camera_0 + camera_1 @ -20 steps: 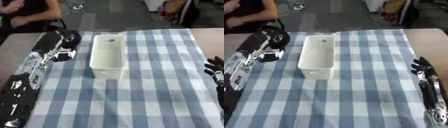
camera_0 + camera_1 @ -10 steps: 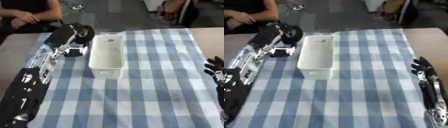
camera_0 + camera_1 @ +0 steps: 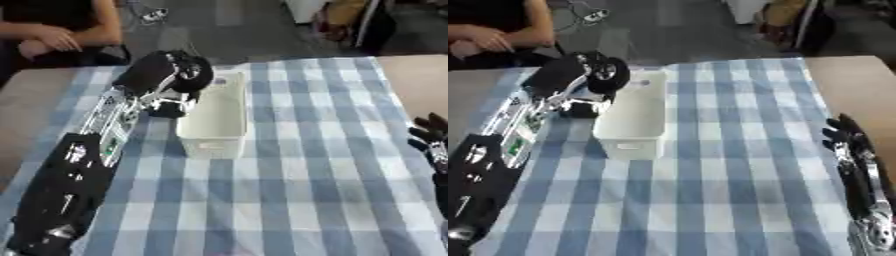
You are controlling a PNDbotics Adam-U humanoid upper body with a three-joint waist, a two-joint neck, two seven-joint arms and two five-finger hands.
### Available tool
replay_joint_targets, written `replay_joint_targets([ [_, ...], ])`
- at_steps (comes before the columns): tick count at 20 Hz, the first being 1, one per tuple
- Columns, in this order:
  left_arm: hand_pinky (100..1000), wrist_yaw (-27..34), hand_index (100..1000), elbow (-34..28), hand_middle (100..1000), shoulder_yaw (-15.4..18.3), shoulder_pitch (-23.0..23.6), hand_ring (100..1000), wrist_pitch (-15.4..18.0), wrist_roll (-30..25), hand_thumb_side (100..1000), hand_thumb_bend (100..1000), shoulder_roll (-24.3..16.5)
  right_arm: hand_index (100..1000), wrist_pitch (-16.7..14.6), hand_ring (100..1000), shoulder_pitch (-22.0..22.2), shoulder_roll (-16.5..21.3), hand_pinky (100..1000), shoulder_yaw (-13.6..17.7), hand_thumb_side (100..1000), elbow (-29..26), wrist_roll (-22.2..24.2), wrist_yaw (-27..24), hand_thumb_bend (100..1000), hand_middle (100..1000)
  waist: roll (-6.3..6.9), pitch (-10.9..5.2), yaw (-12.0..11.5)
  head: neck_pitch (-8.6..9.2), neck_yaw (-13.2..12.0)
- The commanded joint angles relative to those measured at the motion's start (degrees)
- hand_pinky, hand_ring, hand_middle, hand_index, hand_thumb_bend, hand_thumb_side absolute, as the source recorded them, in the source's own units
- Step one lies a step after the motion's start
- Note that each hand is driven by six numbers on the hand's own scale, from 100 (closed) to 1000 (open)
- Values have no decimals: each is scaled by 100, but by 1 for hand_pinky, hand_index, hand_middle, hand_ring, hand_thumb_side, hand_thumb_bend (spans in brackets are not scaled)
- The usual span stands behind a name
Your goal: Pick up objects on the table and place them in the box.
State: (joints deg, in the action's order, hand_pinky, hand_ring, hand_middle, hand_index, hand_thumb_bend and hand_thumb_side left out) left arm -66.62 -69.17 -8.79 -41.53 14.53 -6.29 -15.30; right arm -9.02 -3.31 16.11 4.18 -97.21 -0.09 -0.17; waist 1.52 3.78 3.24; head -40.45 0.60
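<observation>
A white oblong box (image 3: 213, 120) stands lengthwise on the checked cloth, left of centre. My left arm reaches in from the lower left, and its hand (image 3: 171, 71) hangs at the box's far left rim with the fingers curled. Under that hand is a small dark object with a pale patch (image 3: 166, 108), held just left of the box wall. What lies inside the box I cannot make out. My right hand (image 3: 844, 139) rests at the right edge, fingers straight and pointing up, holding nothing.
A blue and white checked cloth (image 3: 297, 165) covers most of the table. Bare brown tabletop (image 3: 35, 105) shows to the left of it and at the far right corner (image 3: 850, 75).
My left hand has travelled to the right and away from me with the dark object, from the cloth's left side to the box's far left rim. The right hand has stayed put.
</observation>
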Motion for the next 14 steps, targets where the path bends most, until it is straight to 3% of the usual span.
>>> replay_joint_targets([
  [1, 878, -76, 224, -2, 705, -48, -112, 753, 89, -10, 297, 100, -18, 963, -5, 863, -36, 66, 860, 5, 740, -119, 6, 6, 100, 859, -8, -75, 7, 76, 22],
  [8, 881, -162, 248, 124, 711, -119, -42, 755, 201, -15, 283, 100, 27, 963, -5, 863, -38, 65, 860, 7, 740, -117, 5, 9, 100, 859, -13, -76, -1, 82, 23],
  [11, 905, -214, 491, 134, 766, -166, -20, 788, 270, -101, 244, 100, 6, 963, -5, 862, -39, 67, 860, 9, 741, -117, 4, 10, 100, 859, -13, -77, -3, 87, 20],
  [12, 906, -252, 501, 126, 767, -173, -15, 790, 287, -141, 238, 100, -1, 963, -5, 863, -38, 67, 860, 9, 741, -117, 4, 10, 100, 859, -13, -77, -4, 87, 21],
  [13, 913, -294, 615, 125, 786, -184, -7, 801, 318, -202, 199, 100, -9, 963, -5, 863, -37, 67, 860, 8, 739, -116, 5, 10, 100, 859, -13, -76, -6, 85, 21],
  [14, 915, -325, 655, 121, 792, -187, -1, 804, 352, -260, 219, 160, -14, 963, -5, 863, -36, 68, 860, 8, 740, -116, 5, 11, 100, 859, -13, -76, -7, 83, 22],
])
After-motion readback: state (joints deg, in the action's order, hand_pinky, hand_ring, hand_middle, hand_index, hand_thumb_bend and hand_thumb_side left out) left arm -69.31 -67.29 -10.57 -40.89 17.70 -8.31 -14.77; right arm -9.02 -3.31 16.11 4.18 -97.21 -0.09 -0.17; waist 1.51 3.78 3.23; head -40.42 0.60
